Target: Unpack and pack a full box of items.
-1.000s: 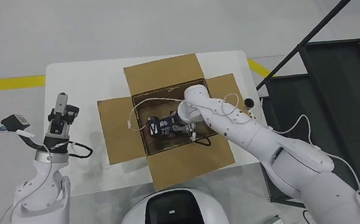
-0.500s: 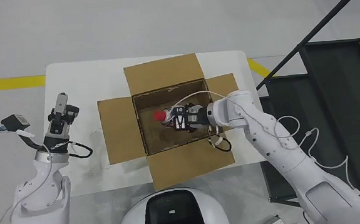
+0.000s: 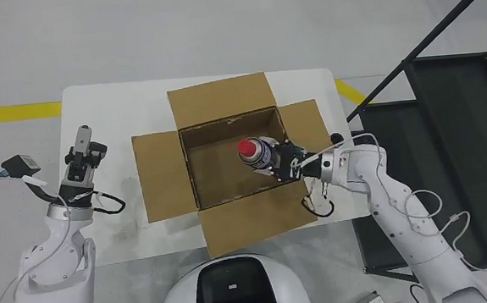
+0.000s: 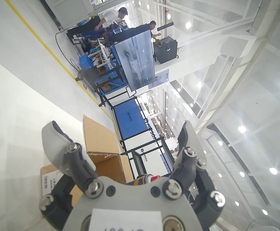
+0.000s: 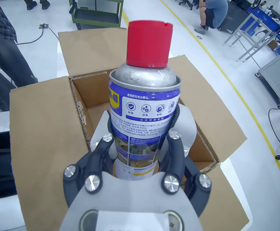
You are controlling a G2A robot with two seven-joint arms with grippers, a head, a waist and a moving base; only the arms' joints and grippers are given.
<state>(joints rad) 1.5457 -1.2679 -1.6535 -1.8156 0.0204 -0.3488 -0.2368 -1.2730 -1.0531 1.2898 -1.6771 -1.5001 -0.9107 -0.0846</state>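
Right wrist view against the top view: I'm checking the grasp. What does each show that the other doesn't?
Right wrist view: the right tool shut on the spray can, its fingers clamping the printed body on both sides. Top view: the left tool, open, over the left side of the table, apart from the cardboard box. Both: the can's red cap above the box's open inside, flaps folded out.

A pale grey floor is crossed by a yellow line. A dark metal shelf rack is set beside the white counter. Farther off, a large screen, blue workbenches and a green cart are seen. The high ceiling is lit by round lamps.
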